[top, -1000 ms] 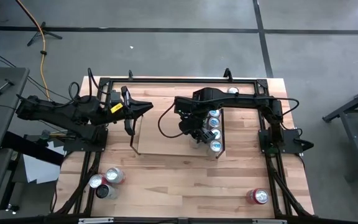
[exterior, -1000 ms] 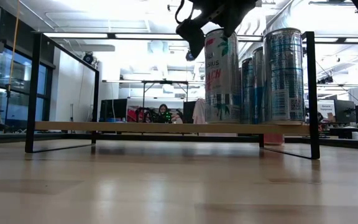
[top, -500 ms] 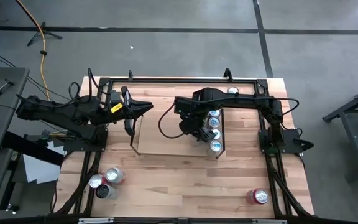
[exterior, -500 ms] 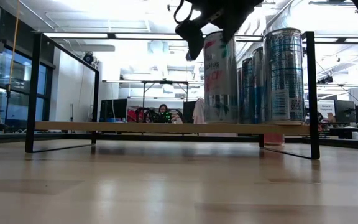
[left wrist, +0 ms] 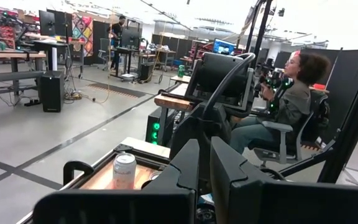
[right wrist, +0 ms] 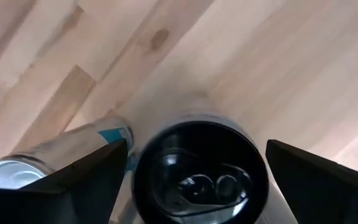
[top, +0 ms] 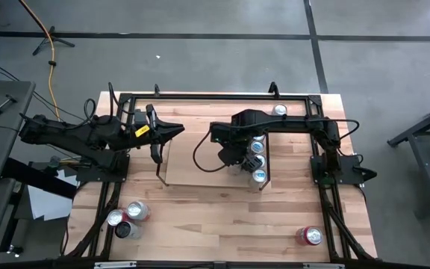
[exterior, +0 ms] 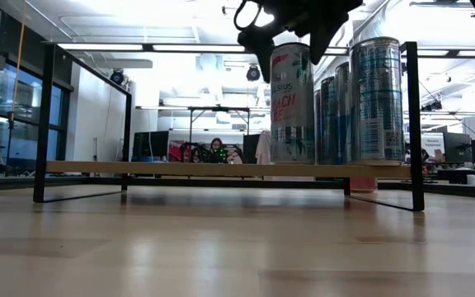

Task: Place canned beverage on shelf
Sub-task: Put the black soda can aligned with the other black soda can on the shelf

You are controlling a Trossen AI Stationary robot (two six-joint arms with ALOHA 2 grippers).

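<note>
Dark right pincer (exterior: 291, 41) open astride can (exterior: 292, 103), on shelf (exterior: 180, 168)

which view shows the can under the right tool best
The low view: the can stands upright on the shelf beside the other cans, its label readable, below the right tool. The right wrist view shows only its dark top between open fingers. The arm hides it from above; the left wrist view misses it.

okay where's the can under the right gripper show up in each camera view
High view: mostly hidden beneath the right gripper, on the shelf.
Low view: the can stands leftmost in the row on the shelf.
Left wrist view: not in it.
Right wrist view: dark top, centre.
Shared landmark: the neighbouring blue can.
</note>
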